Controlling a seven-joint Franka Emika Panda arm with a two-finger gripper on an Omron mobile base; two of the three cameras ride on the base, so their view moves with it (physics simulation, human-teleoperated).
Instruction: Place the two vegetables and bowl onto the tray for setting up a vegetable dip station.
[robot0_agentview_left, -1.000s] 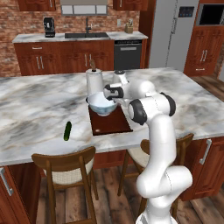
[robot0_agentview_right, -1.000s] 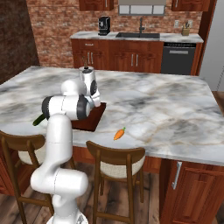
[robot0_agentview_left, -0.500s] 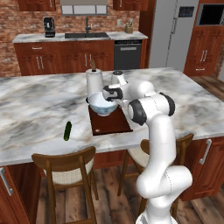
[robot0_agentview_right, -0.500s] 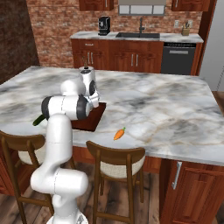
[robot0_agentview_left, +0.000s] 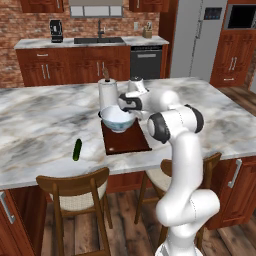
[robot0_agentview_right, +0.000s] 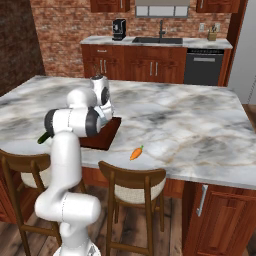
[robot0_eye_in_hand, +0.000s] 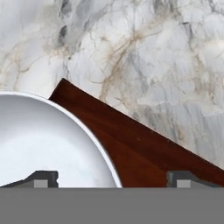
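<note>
The pale bowl (robot0_agentview_left: 117, 119) sits on the far end of the dark reddish-brown tray (robot0_agentview_left: 127, 142), on the marble island. My gripper (robot0_agentview_left: 125, 104) hangs just over the bowl's right rim, open. In the hand view the bowl (robot0_eye_in_hand: 43, 135) lies at the lower left on the tray (robot0_eye_in_hand: 144, 153), and the gripper (robot0_eye_in_hand: 113, 179) straddles its rim, one fingertip over the bowl and one over the tray, holding nothing. The green cucumber (robot0_agentview_left: 77, 149) lies on the counter left of the tray. The orange carrot (robot0_agentview_right: 136, 153) lies on the counter to the tray's (robot0_agentview_right: 102, 140) right, near the front edge.
A white paper towel roll (robot0_agentview_left: 107, 94) stands directly behind the bowl, close to my hand. Wooden stools (robot0_agentview_left: 75, 185) are tucked under the island's near edge. Bare marble stretches out on both sides of the tray.
The jaws have spread wide and let go of the bowl's rim. The bowl stays where it was on the tray, and the arm has hardly moved.
</note>
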